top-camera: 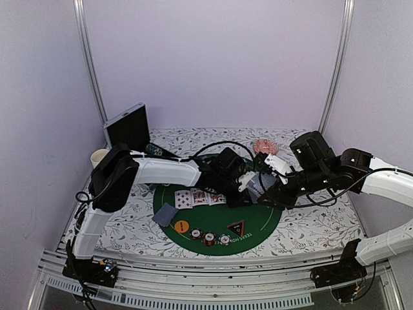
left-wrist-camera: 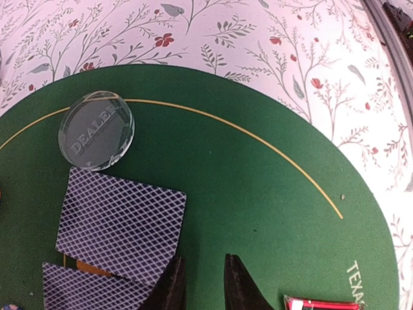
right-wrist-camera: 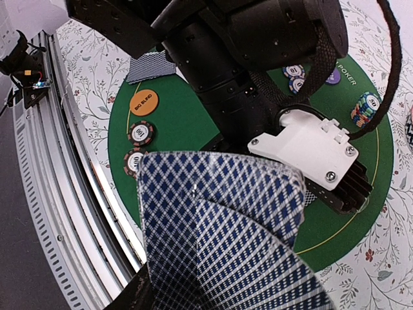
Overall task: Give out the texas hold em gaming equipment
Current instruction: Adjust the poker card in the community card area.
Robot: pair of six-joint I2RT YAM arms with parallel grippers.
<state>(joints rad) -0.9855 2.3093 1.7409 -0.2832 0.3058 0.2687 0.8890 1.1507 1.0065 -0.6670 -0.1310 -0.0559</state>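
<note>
Finding, along the near rim of the green mat point(top-camera: 261, 223), an orange disc point(top-camera: 181, 226), three striped chips point(top-camera: 210, 239) and a dark triangle marker point(top-camera: 237, 227). Spotting a face-down card point(top-camera: 165, 214) just behind the disc, straddling the mat's left edge, and a row of face-up cards point(top-camera: 193, 197) beyond it. Hovering over the mat's middle with the left gripper point(left-wrist-camera: 202, 268), its fingers parted only narrowly and pinching nothing, with two face-down cards point(left-wrist-camera: 119, 223) and a clear dealer disc point(left-wrist-camera: 97, 131) lying just to one side. Clamping a fan of blue-backed cards point(right-wrist-camera: 219, 219) in the right gripper point(top-camera: 272, 187), raised above the mat right beside the left one. Seeing farther back, on the flowered cloth point(top-camera: 310, 226), a pink dish point(top-camera: 265, 146), and at the far left a white mug point(top-camera: 99, 157) and a dark box point(top-camera: 128, 126).
</note>
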